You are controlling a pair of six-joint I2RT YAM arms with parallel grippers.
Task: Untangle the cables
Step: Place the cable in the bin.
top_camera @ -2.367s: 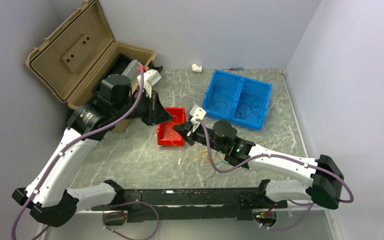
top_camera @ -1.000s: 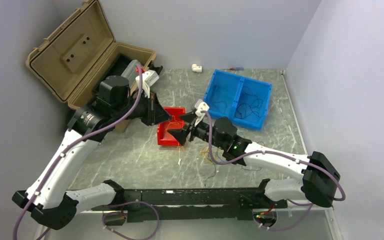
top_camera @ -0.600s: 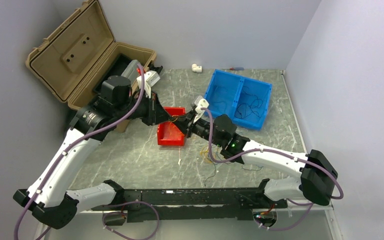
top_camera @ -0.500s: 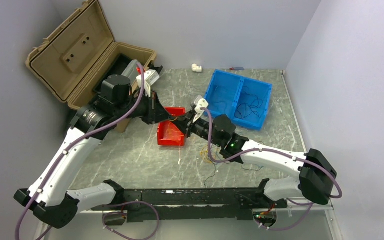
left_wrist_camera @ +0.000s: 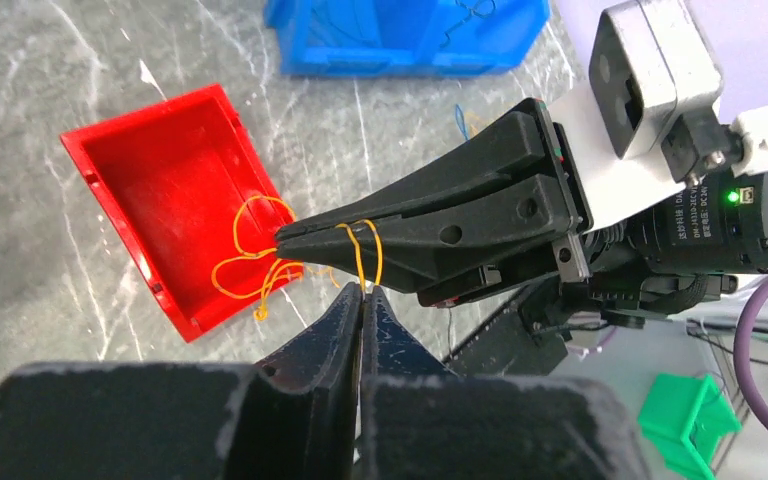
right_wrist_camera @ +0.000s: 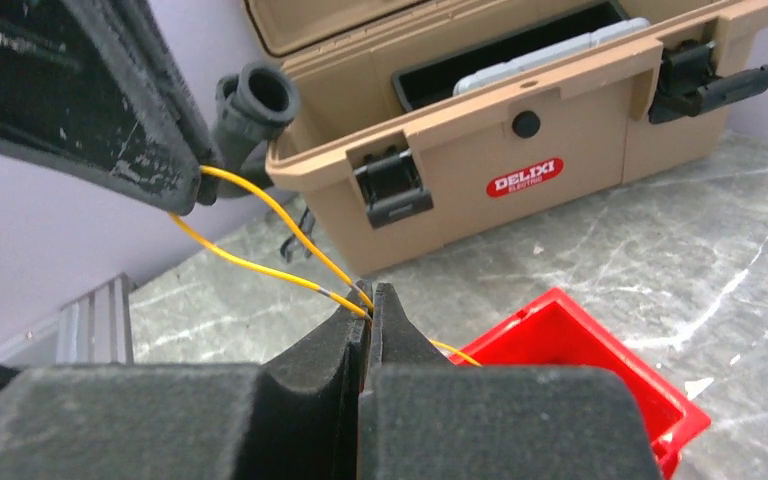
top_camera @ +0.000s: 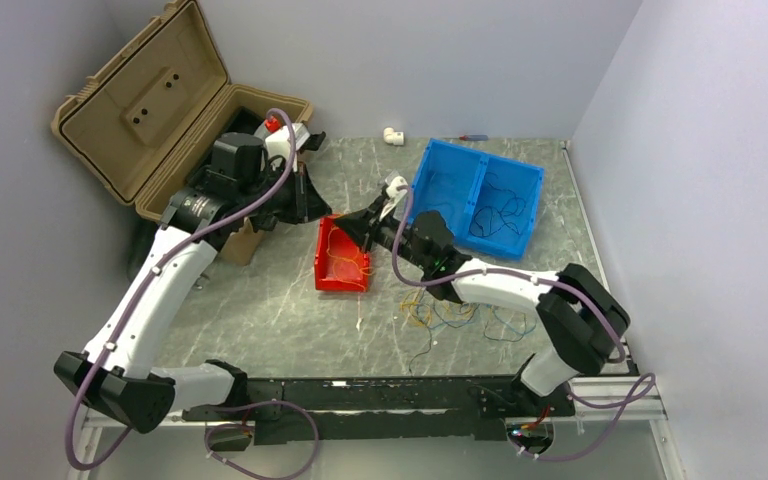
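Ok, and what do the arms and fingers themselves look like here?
Both arms match: white link shells, as on the left arm and right arm, with black joint housings and a purple cable clipped along each. The fingers are black tapered wedges. A green light glows on the right wrist, beside a grey camera block.

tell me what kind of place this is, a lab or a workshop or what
Most likely a robot lab test bench: a left arm and right arm bolted to a marble-patterned table walled in by plain panels, with a blue bin, a red bin and a tan case set out.
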